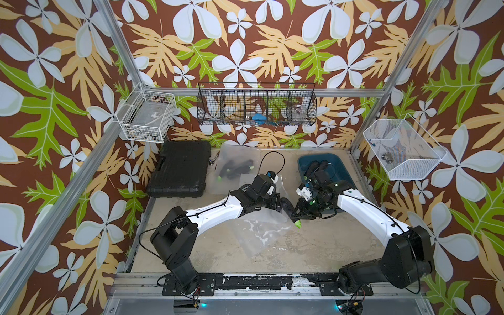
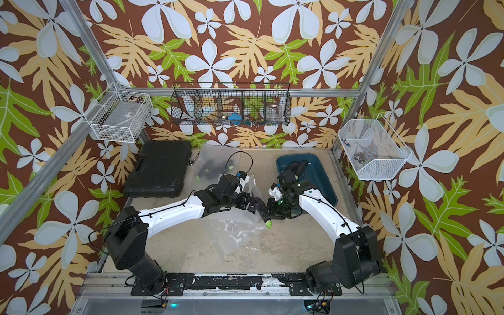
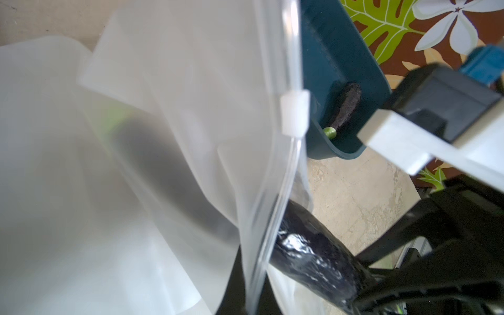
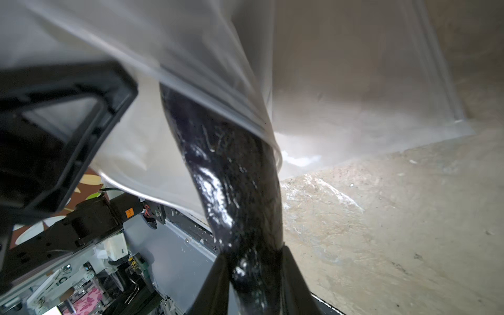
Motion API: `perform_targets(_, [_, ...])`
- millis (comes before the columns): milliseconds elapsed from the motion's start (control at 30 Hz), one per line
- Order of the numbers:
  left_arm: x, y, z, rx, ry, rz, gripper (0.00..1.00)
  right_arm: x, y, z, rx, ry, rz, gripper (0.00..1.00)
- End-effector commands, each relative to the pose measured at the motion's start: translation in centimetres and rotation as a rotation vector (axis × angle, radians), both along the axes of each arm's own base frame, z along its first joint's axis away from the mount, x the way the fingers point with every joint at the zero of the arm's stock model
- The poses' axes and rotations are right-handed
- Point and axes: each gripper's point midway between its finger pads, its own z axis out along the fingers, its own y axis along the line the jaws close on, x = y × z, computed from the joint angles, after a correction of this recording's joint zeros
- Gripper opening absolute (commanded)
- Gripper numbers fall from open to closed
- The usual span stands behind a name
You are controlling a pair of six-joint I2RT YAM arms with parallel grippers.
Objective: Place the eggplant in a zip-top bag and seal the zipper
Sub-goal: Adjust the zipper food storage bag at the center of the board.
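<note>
Beside the bin (image 1: pixel 341 165), the right gripper (image 4: pixel 253 253) grasps the eggplant (image 4: pixel 231 177), its nose just inside the bag (image 1: pixel 253 226) whose rim the left gripper (image 1: pixel 278 203) pinches; the limp mouth may fold and block it.

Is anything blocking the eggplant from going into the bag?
Nothing visible. The left gripper holds the bag's lip up, and the eggplant, held in the right gripper, has its tip in the mouth; the lip only drapes over it.
</note>
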Motion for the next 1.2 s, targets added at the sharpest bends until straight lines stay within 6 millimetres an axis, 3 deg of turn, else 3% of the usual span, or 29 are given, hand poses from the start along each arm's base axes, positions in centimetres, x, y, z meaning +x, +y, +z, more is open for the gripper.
perform_targets(0, [-1.2,-0.8,0.8,-0.007,-0.004,-0.067,0.0,0.9,-0.2,-0.1,-0.036,0.005,-0.042,0.0])
perform_targets(167, [-2.2,-1.1,0.5,-0.028,0.027,-0.091,0.0,2.5,1.7,1.4,-0.008,-0.048,-0.028,0.0])
perform_targets(333, [-2.4,-1.2,1.0,-0.04,0.029,-0.094,0.0,3.4,2.8,1.0,-0.005,-0.068,-0.032,0.06])
perform_targets(567, [-2.1,-1.2,2.0,-0.093,0.042,-0.073,0.0,5.3,4.6,1.5,0.038,-0.123,-0.07,0.24])
perform_targets(700, [-1.2,-0.1,1.6,-0.143,0.086,-0.032,0.0,5.0,5.4,1.4,0.034,-0.131,-0.027,0.4])
perform_targets(900, [0.5,2.2,1.1,-0.143,0.085,0.039,0.0,5.3,4.5,3.2,-0.005,-0.228,0.012,0.51])
perform_targets(1067, [0.9,3.0,0.9,-0.142,0.085,0.063,0.0,5.8,4.4,5.2,-0.001,-0.288,0.024,0.51])
perform_targets(1167, [0.9,3.1,0.9,-0.145,0.087,0.068,0.0,6.0,3.4,5.4,-0.061,-0.321,0.027,0.49])
